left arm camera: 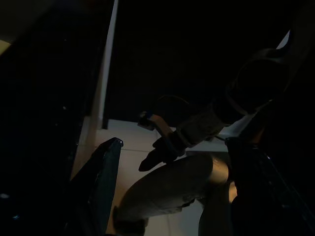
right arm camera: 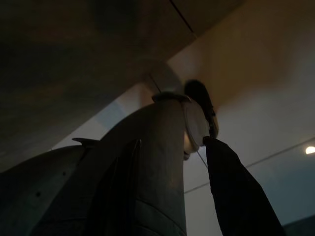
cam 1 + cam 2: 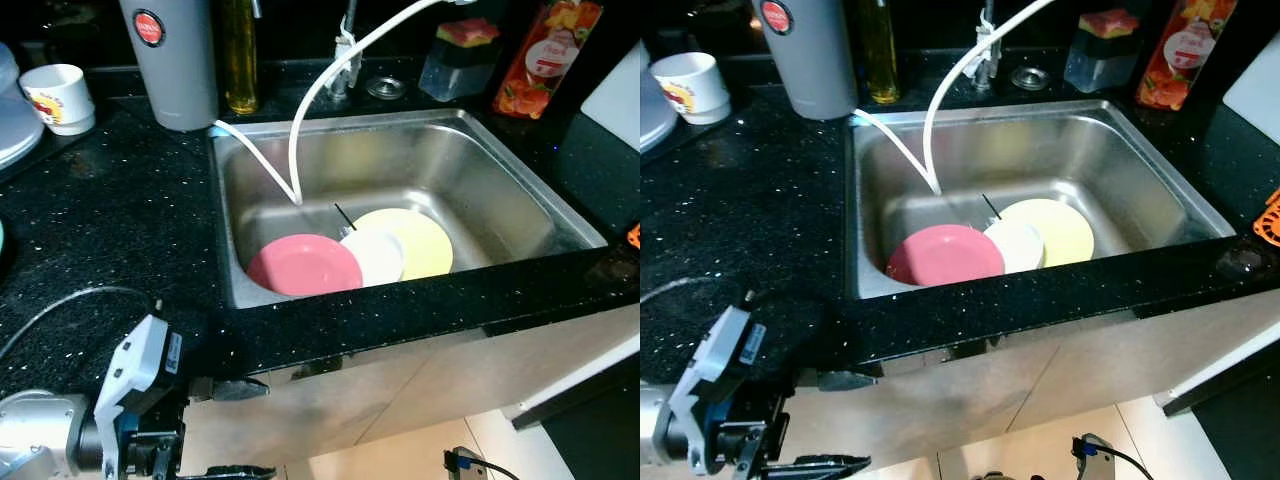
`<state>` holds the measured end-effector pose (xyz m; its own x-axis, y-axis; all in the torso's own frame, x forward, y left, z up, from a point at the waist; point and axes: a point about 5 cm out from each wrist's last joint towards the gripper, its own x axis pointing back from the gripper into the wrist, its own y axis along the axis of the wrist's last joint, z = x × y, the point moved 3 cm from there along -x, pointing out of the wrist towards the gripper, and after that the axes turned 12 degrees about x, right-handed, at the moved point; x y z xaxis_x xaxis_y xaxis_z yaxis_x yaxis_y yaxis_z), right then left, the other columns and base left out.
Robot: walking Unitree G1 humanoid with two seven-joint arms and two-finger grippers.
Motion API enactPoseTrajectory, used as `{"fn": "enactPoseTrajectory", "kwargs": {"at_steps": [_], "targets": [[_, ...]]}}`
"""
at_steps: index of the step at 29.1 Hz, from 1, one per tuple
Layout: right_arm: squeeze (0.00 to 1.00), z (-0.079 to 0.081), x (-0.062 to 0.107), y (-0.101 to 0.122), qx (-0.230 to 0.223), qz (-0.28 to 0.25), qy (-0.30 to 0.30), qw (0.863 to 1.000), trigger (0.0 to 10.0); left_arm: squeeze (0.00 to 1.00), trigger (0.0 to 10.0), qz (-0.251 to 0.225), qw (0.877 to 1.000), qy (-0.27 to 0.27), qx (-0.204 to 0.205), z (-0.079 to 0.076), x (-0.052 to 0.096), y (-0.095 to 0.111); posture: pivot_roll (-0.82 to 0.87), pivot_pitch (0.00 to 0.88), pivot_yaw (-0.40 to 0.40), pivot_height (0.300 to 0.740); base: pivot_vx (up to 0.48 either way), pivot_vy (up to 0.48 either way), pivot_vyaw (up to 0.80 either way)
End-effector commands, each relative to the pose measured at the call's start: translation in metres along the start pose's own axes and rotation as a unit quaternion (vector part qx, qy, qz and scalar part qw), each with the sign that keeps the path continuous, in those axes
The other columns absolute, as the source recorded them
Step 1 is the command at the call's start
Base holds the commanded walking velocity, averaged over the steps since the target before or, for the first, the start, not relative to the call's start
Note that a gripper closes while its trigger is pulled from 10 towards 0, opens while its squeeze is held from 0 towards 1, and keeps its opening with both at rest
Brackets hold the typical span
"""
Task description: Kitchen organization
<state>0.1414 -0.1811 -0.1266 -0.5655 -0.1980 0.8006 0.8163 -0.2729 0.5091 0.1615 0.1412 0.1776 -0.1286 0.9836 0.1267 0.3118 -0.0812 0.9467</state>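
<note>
Three plates lie overlapping in the steel sink (image 3: 500,170): a pink plate (image 3: 300,265) at the left, a small white plate (image 3: 378,252) in the middle and a yellow plate (image 3: 425,240) at the right. A thin black stick (image 3: 345,216) pokes up behind the white plate. My left gripper (image 3: 235,430) is open, low at the left, below the counter's front edge and apart from the plates. In the left wrist view its fingers (image 1: 98,187) stand wide apart over the floor. My right gripper (image 2: 177,191) hangs idle, open, beside my own leg.
A black speckled counter (image 3: 110,210) surrounds the sink. At the back stand a grey canister (image 3: 170,60), an oil bottle (image 3: 240,50), a white cup (image 3: 58,95), a sponge holder (image 3: 460,55) and an orange packet (image 3: 545,55). A white hose (image 3: 320,80) droops into the sink.
</note>
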Motion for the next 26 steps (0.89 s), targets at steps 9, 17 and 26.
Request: {"fn": "enactPoseTrajectory", "kwargs": {"at_steps": [9, 17, 26], "targets": [[0.0, 0.003, 0.002, -0.016, -0.003, 0.026, 0.005, 1.0, 10.0, 0.0, 10.0, 0.007, 0.999, -0.006, 0.034, -0.005, -0.006, -0.011, 0.13, 0.094, -0.072, 0.74, -0.293, 0.0, 0.0], [0.0, 0.003, 0.002, -0.016, -0.003, 0.026, 0.005, 1.0, 10.0, 0.0, 10.0, 0.014, 0.999, -0.003, 0.051, -0.004, -0.004, -0.019, 0.13, 0.099, -0.07, 0.74, -0.336, 0.0, 0.0], [0.0, 0.003, 0.002, -0.015, -0.003, 0.027, 0.003, 1.0, 10.0, 0.0, 10.0, 0.034, 0.996, 0.014, 0.082, 0.004, -0.001, -0.038, 0.12, 0.1, -0.069, 0.74, -0.34, 0.0, 0.0]]}}
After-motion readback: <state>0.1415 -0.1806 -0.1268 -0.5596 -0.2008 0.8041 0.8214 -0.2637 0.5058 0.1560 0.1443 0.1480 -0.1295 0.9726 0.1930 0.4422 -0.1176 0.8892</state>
